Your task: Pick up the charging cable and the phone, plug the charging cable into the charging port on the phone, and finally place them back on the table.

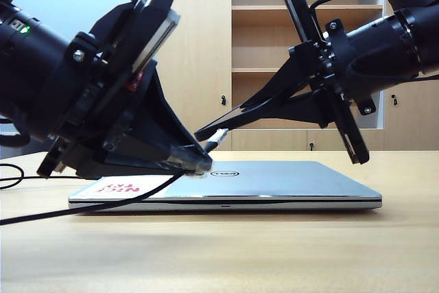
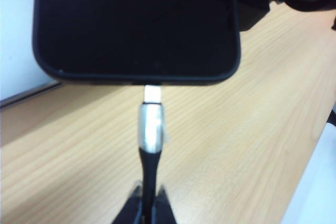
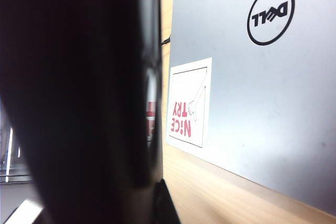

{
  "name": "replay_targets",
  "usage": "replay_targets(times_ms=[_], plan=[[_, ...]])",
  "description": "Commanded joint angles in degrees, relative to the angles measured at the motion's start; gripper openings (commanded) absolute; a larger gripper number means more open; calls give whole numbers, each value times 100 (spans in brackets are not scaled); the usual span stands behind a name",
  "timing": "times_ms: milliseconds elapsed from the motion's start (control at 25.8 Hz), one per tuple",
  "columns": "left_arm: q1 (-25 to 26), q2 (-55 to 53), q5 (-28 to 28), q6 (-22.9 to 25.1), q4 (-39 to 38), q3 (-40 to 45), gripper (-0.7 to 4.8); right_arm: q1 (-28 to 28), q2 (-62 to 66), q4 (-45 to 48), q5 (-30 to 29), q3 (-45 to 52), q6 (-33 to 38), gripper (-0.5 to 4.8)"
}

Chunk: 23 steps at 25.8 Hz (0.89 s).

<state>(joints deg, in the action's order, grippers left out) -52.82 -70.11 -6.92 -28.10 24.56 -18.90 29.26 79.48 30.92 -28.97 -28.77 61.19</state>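
My left gripper [image 2: 148,205] is shut on the black cord of the charging cable [image 2: 148,174], just behind its silver plug [image 2: 151,129]. The plug's metal tip [image 2: 152,94] meets the middle of the phone's [image 2: 136,24] bottom edge; how far it is in, I cannot tell. In the exterior view the left gripper [image 1: 202,163] hangs low, its fingertips by the laptop's DELL logo. From the right, the right gripper [image 1: 247,109] holds the phone [image 1: 211,127] slanting down toward the plug [image 1: 218,137], shut on it. The phone [image 3: 79,98] fills much of the right wrist view, with one finger [image 3: 167,205] beside it.
A closed silver laptop [image 1: 274,183] with a white and pink sticker [image 1: 123,188] lies on the tan table [image 1: 274,252] right beneath both grippers. The cord [image 1: 82,208] trails off to the left over the table. A wooden shelf cabinet [image 1: 274,32] stands behind.
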Motion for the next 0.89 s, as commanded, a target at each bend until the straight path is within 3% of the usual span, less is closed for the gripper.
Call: replay_targets(times_ms=[39,892], plan=[[9,17,4,-4,79,-33,-6,-4,-50,199,-55,-31,-170,-5],[11,17,4,-7,39,-33,-6,-33,-50,186,-291,-31,-433,-6]])
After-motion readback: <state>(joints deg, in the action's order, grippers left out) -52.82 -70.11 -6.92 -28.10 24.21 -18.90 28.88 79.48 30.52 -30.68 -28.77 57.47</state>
